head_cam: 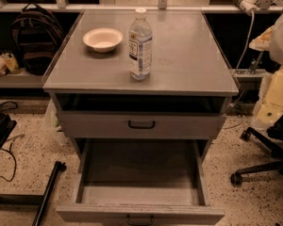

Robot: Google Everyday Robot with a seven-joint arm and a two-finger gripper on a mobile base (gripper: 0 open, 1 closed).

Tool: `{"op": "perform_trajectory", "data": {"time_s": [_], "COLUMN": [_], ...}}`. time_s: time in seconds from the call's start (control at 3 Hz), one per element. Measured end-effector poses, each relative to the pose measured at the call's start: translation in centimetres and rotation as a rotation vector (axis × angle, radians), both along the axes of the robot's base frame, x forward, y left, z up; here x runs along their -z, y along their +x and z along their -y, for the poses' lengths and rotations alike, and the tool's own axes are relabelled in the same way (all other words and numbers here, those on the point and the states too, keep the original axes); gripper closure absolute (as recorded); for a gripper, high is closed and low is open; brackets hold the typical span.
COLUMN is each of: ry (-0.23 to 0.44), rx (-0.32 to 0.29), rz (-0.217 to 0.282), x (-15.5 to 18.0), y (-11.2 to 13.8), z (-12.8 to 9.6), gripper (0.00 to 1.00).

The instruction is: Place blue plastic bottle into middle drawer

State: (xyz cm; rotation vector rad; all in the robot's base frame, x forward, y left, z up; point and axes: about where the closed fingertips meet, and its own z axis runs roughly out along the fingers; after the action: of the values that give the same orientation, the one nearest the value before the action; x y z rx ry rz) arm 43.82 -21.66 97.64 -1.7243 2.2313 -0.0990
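Observation:
The blue plastic bottle (pixel 140 44) stands upright on the grey cabinet top (pixel 188 60), near the middle front. It is clear and bluish, with a white cap and a white-and-blue label. The middle drawer (pixel 141 192) is pulled out wide below. Its bare grey floor holds nothing, and a dark handle (pixel 140 219) sits on its front. My gripper is partly in view. Pale white and yellowish shapes (pixel 279 95) at the right edge may be part of my arm. Nothing touches the bottle.
A white bowl (pixel 103 39) sits left of the bottle. A shallower shut drawer front with a black handle (pixel 141 125) lies under an open dark slot. A backpack (pixel 35 36) stands at the left, an office chair base (pixel 262 159) at the right, and a black pole (pixel 47 192) lies on the floor.

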Motion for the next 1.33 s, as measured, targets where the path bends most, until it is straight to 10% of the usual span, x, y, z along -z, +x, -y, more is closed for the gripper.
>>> {"op": "perform_trajectory", "data": {"time_s": [1.33], "ry": [0.201], "rx": [-0.012], "rz": [0.081], "x": [-1.0], "y": [6.5], "z": [-3.8], "gripper": [0.0]}}
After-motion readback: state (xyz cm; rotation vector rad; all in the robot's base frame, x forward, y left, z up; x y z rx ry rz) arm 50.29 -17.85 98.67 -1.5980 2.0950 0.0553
